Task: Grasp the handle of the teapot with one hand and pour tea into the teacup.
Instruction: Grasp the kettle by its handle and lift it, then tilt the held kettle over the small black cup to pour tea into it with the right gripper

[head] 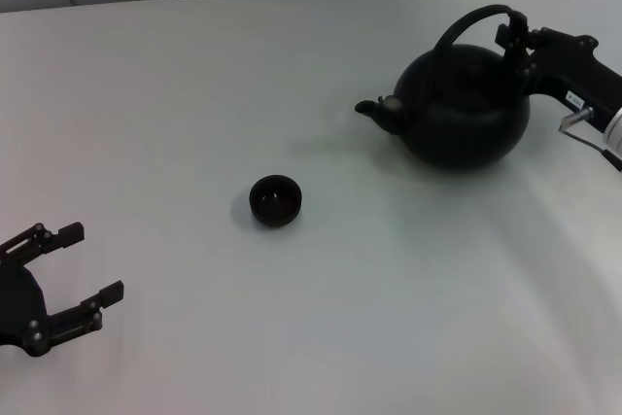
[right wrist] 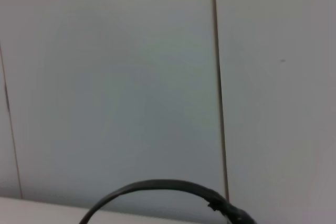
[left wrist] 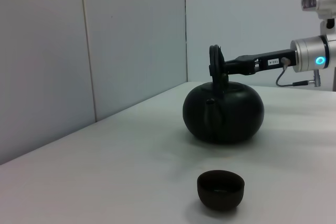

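Head view: teapot sits on the white table in the upper right of the frame, spout pointing toward frame left. Right gripper enters from the right edge and is clamped on the handle at its right shoulder, fingers pinched on the flat band. Left wrist view confirms: the fingers meet the handle above the pot body, which rests flat on the table. Teacup stands upright at frame centre, well apart from the teapot. Left gripper rests in the lower left corner, jaws spread wide, holding nothing.
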